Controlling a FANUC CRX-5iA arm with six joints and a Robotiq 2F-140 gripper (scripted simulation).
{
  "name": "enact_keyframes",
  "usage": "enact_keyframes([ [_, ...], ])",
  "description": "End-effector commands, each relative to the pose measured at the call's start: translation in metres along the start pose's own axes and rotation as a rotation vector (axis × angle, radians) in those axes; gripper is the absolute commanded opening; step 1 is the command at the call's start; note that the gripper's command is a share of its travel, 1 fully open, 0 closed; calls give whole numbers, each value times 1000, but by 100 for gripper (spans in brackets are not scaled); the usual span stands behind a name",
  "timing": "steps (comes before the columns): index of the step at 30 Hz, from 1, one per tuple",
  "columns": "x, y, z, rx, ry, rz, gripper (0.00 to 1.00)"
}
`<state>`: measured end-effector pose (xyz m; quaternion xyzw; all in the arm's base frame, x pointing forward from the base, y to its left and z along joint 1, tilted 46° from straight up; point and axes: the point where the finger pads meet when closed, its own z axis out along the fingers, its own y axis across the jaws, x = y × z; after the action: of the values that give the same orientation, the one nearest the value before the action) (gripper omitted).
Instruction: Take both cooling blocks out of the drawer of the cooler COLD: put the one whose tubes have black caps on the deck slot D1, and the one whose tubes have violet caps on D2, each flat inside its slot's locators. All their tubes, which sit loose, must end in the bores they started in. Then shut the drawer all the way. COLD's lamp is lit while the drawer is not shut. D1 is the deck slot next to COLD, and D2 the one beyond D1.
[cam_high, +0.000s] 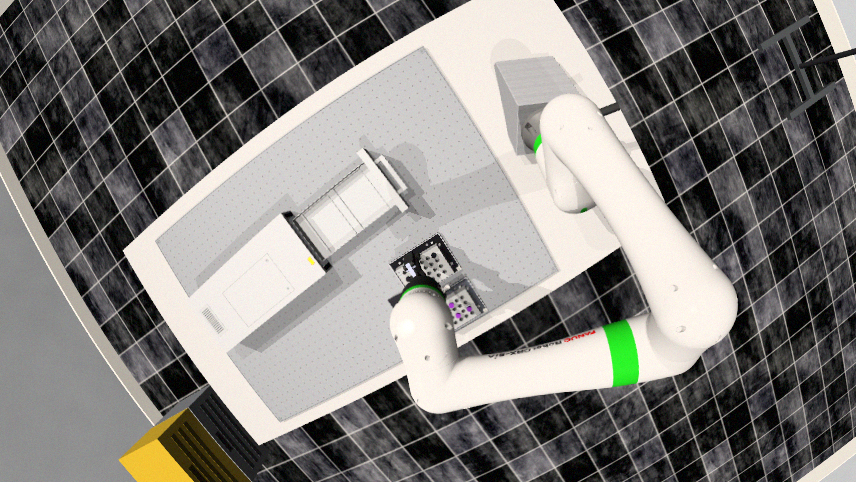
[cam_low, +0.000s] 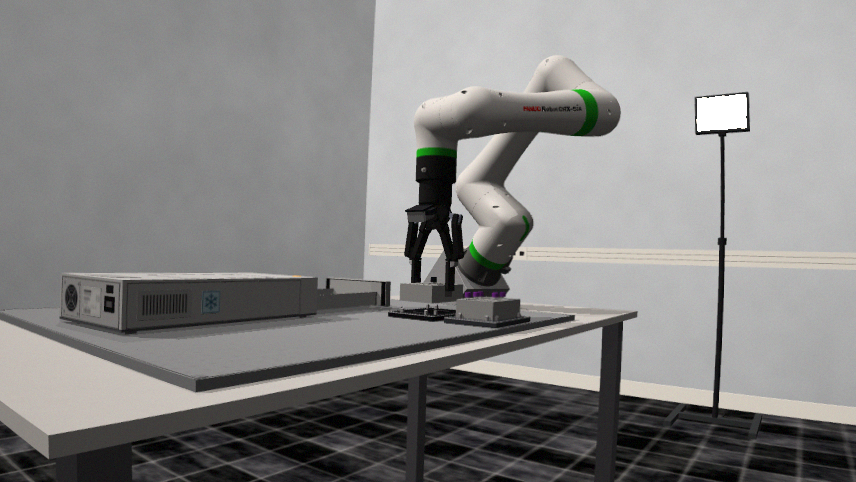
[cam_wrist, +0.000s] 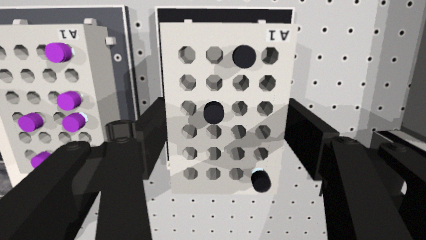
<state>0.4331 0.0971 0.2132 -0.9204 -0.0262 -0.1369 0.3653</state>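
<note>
Far left is the cooler (cam_high: 263, 284) (cam_low: 221, 302), with its lamp (cam_high: 310, 261) (cam_low: 296, 276) lit yellow. The drawer (cam_high: 344, 215) (cam_low: 353, 297) is pulled out from it, and both blocks are out of it.

Next comes D1 (cam_high: 443, 240) (cam_low: 398, 314) (cam_wrist: 225, 15). The black-capped block (cam_high: 440, 263) (cam_low: 422, 292) (cam_wrist: 227, 95) is over it, up off the plate, so it's not seated. The gripper (cam_high: 426, 269) (cam_low: 432, 288) (cam_wrist: 225, 114) points straight down and is clamped on that block, one finger on each long side. The wrist view shows three black caps (cam_wrist: 244, 56) on it: one in the row by the A1 label, one around the middle and one at the far corner, that last one looking kinda tilted.

Just right of that in the top view, D2 (cam_high: 481, 305) (cam_low: 515, 321) (cam_wrist: 117, 90) has the violet-capped block (cam_high: 464, 302) (cam_low: 488, 309) (cam_wrist: 35, 87) on it, looking pretty level. Five violet caps (cam_wrist: 69, 100) show in the wrist view, though a finger and the picture edge cut off part of that block. Can't tell how well it sits in all the locators.

Further right, the arm (cam_high: 539, 356) (cam_low: 515, 116) reaches over from its grey pedestal (cam_high: 533, 83).
</note>
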Motion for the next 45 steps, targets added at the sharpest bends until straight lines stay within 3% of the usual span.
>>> enact_keyframes([
  [1,0,0,0,-1,1,0,10],
  [45,0,0,6,-1,1,-1,10],
])
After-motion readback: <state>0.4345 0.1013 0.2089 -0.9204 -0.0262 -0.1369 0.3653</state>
